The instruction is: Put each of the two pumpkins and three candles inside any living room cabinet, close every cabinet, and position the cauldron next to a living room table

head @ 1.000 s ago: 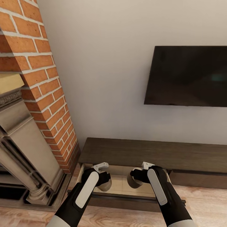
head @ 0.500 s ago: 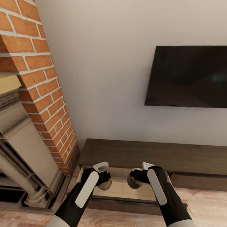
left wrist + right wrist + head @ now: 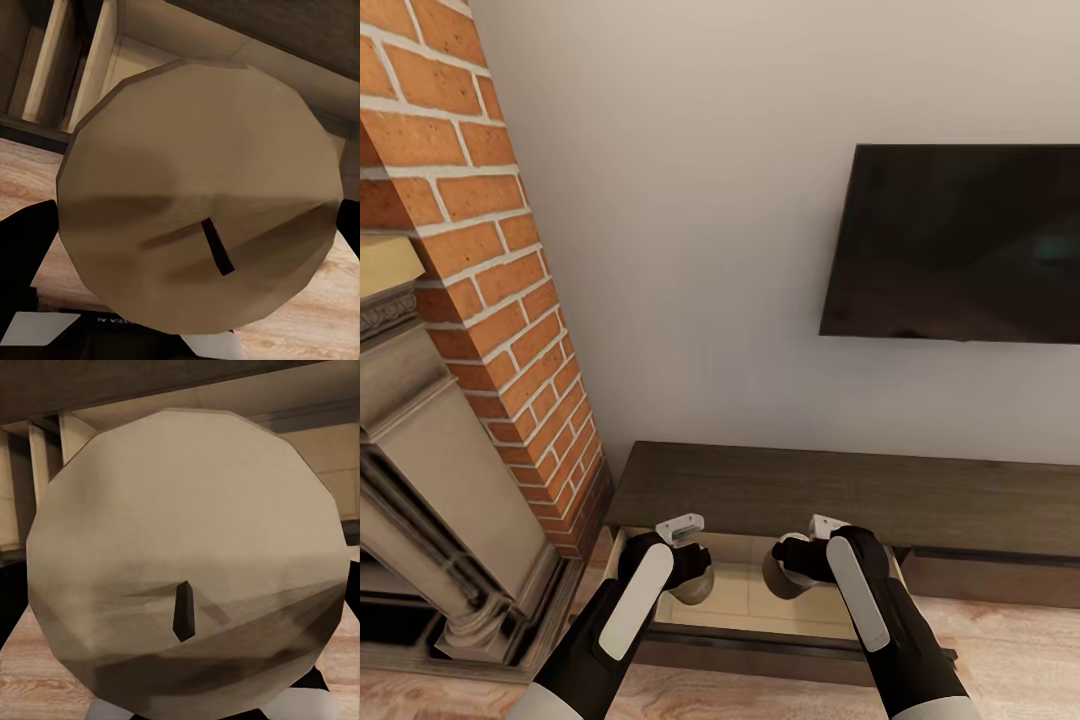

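Nearest the head camera: both forearms reach forward over the wood floor (image 3: pixel 1010 640).

Left gripper (image 3: pixel 693 572): jaws pinching a candle (image 3: pixel 698 585), held above the near left part of the open drawer (image 3: pixel 745 600). Left wrist view: the candle's (image 3: pixel 199 199) flat tan top faces the camera, dark wick off centre, dark fingers (image 3: pixel 26 255) at either side of it.

Right gripper (image 3: pixel 785 565): jaws pinching a second candle (image 3: pixel 778 578), held above the right half of the same drawer. Right wrist view: candle top (image 3: pixel 187 562) with short dark wick, pale drawer interior behind it.

The two candles are level with each other, apart, with bare pale drawer bottom between them. Whether either touches the drawer bottom cannot be told.

Drawer belongs to the cabinet (image 3: pixel 840 490), a long low dark-brown console; the drawer is pulled out toward the robot, its dark front nearest.

Left of the cabinet: a stone fireplace surround (image 3: pixel 430 480) and a brick chimney (image 3: pixel 490 260). Behind: pale wall with a dark television (image 3: pixel 955 245) mounted above the cabinet.
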Available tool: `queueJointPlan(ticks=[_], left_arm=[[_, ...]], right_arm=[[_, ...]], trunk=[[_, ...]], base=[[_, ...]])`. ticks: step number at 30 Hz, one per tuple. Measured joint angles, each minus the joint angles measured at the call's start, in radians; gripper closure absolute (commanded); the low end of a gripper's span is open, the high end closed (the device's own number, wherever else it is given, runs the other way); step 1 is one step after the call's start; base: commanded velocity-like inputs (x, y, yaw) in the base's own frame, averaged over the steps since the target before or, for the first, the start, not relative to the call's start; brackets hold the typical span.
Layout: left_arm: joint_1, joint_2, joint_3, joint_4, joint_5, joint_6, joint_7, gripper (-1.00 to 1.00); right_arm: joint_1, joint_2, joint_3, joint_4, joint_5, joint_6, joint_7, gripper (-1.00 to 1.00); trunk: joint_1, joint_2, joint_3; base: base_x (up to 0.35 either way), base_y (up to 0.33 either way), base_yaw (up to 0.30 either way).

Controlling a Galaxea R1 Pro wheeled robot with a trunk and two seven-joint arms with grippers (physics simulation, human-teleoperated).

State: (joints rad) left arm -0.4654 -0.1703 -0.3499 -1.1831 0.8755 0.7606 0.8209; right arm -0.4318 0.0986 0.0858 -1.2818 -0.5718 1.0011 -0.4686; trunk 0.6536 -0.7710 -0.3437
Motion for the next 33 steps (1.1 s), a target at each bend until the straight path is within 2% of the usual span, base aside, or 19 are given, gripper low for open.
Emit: queueJointPlan(ticks=[4, 7, 10, 12, 14, 16, 20, 24, 28, 31, 33], left_arm=[[0.000, 0.001, 0.001, 0.000, -0.001, -0.007, 0.000, 1.00], [0.000, 0.001, 0.000, 0.000, 0.000, -0.057, 0.000, 1.00], [0.000, 0.001, -0.001, 0.007, -0.008, -0.077, 0.001, 1.00], [0.000, 0.001, 0.000, 0.015, -0.040, -0.081, 0.001, 1.00], [0.000, -0.001, 0.004, 0.030, -0.110, -0.090, 0.000, 1.00], [0.000, -0.004, 0.004, 0.047, -0.134, -0.128, -0.001, 1.00], [0.000, -0.004, 0.003, 0.077, -0.143, -0.158, -0.001, 1.00], [0.000, -0.004, 0.003, 0.095, -0.146, -0.179, -0.001, 1.00], [0.000, -0.004, 0.001, 0.101, -0.145, -0.184, -0.001, 1.00], [0.000, -0.004, -0.002, 0.103, -0.145, -0.185, -0.001, 1.00], [0.000, -0.004, -0.022, 0.104, -0.142, -0.187, -0.001, 1.00]], right_arm=[[-0.001, -0.002, 0.000, 0.005, 0.001, -0.001, 0.001, 1.00], [0.000, -0.002, 0.000, 0.005, 0.002, -0.004, 0.003, 1.00], [0.000, -0.003, 0.001, 0.005, 0.002, -0.007, 0.003, 1.00], [0.000, -0.003, 0.001, 0.005, 0.003, -0.008, 0.004, 1.00], [0.000, -0.003, 0.001, 0.007, 0.004, -0.010, 0.004, 1.00], [0.000, -0.004, 0.001, 0.008, 0.004, -0.011, 0.004, 1.00], [0.000, -0.004, 0.001, 0.021, 0.005, -0.021, 0.004, 1.00], [0.000, -0.005, 0.003, 0.064, 0.006, -0.065, 0.005, 1.00], [-0.001, -0.005, 0.036, 0.070, 0.003, -0.075, 0.005, 1.00], [0.000, -0.005, 0.046, 0.072, 0.008, -0.086, 0.004, 1.00], [0.000, -0.005, 0.050, 0.072, 0.007, -0.121, 0.005, 1.00]], trunk=[[0.015, -0.028, -0.013], [0.027, -0.049, -0.022], [0.038, -0.070, -0.031], [0.046, -0.084, -0.038], [0.054, -0.098, -0.044], [0.061, -0.112, -0.050], [0.077, -0.140, -0.063], [0.092, -0.168, -0.075], [0.107, -0.196, -0.088], [0.119, -0.217, -0.097], [0.127, -0.231, -0.104]], base=[[0.000, 0.000, 0.000], [0.000, 0.000, 0.000], [0.000, 0.000, 0.000], [0.000, 0.000, 0.000], [0.000, 0.000, 0.000], [0.000, 0.000, 0.000], [0.000, 0.000, 0.000], [0.000, 0.000, 0.000], [0.000, 0.000, 0.000], [0.000, 0.000, 0.000], [0.000, 0.000, 0.000]])
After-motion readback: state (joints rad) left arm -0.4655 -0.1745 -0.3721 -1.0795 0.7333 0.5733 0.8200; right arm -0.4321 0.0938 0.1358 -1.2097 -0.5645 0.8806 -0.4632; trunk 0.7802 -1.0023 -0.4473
